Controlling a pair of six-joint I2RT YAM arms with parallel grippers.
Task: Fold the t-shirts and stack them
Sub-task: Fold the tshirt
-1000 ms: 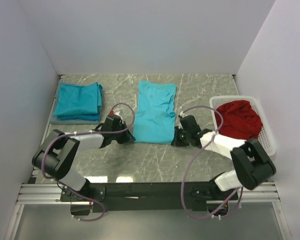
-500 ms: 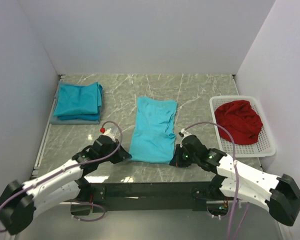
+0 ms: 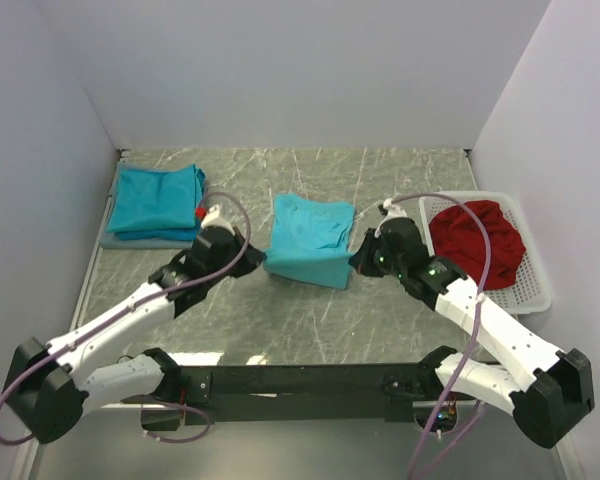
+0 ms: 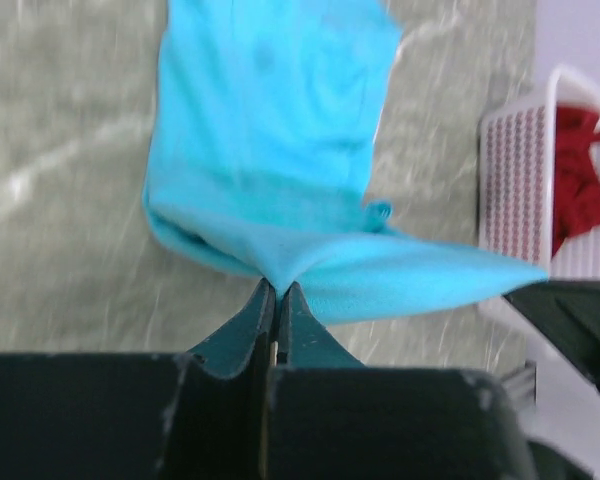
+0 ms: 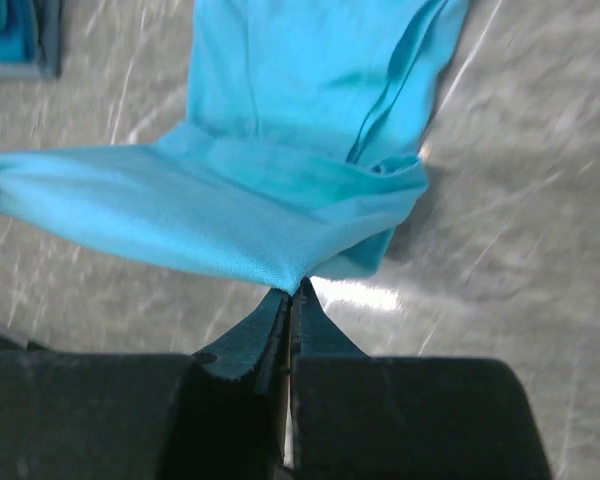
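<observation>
A turquoise t-shirt (image 3: 310,238) lies at the table's middle, its near end lifted and carried back over the rest. My left gripper (image 3: 252,258) is shut on its near left corner (image 4: 275,268). My right gripper (image 3: 357,260) is shut on its near right corner (image 5: 295,275). The hem hangs stretched between the two grippers above the table. A stack of folded turquoise t-shirts (image 3: 158,202) lies at the far left, apart from both grippers.
A white plastic basket (image 3: 535,260) with a red cloth (image 3: 477,238) in it stands at the right; it shows in the left wrist view too (image 4: 510,180). White walls close the table on three sides. A grey mat (image 3: 130,240) lies under the stack.
Both grippers, shut on the shirt's near corners, first pulled it toward the front edge, then lifted the near hem and carried it back over the shirt, so it now looks about half as long.
</observation>
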